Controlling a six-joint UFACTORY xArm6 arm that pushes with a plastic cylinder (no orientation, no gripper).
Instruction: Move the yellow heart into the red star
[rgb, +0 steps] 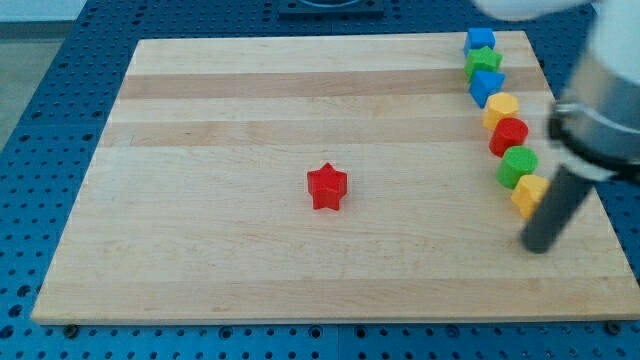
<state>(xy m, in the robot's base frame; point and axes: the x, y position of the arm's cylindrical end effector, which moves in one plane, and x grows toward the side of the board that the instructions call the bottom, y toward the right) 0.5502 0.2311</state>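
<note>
The red star (326, 187) lies near the middle of the wooden board (220, 150). Two yellow blocks sit in a column of blocks along the view's right edge: one lower down (529, 194), one higher up (501, 108). The lower of them is the heart. My tip (538, 246) rests on the board just below and slightly right of the lower yellow block, close to it but apart from it. The red star is far to the tip's left.
The right-hand column runs from the view's top: a blue block (480, 41), a green star (484, 62), a blue block (487, 87), the upper yellow block, a red block (509, 136), a green block (519, 166), the lower yellow block. The board's right edge is close to my tip.
</note>
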